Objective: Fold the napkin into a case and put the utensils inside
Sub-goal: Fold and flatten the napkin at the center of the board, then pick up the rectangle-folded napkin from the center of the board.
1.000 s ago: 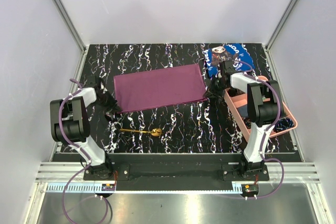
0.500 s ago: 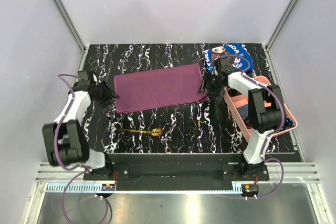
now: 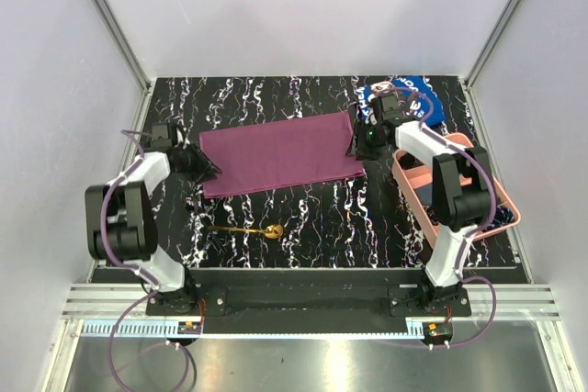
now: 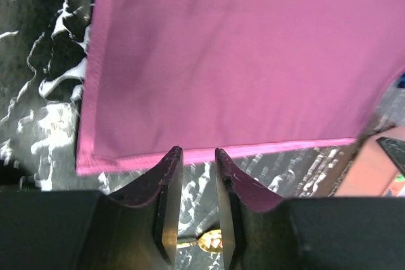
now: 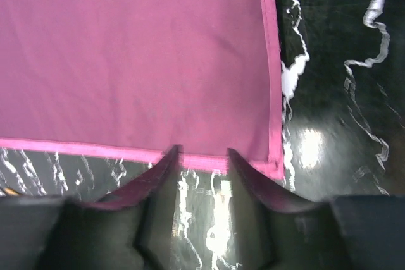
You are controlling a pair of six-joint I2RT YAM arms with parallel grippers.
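The plum-purple napkin (image 3: 278, 153) lies flat as a wide rectangle on the black marbled table. My left gripper (image 3: 204, 169) is at its left edge near the near-left corner, jaws slightly apart and empty. In the left wrist view the fingertips (image 4: 174, 154) sit at the napkin's (image 4: 240, 55) pink hem. My right gripper (image 3: 360, 147) is at the napkin's right edge, open and empty. In the right wrist view it (image 5: 202, 155) sits at the hem of the napkin (image 5: 133, 55) near the corner. The gold spoon (image 3: 248, 229) lies in front of the napkin and shows between the left fingers (image 4: 212, 240).
A blue printed cloth (image 3: 409, 98) lies at the back right behind my right arm. A pink compartment tray (image 3: 459, 192) stands along the right side, and its corner shows in the left wrist view (image 4: 373, 169). White walls enclose the table.
My left gripper has moved from below the napkin's near-left corner up to its left edge. My right gripper has moved back along the right edge. The napkin and spoon have not moved.
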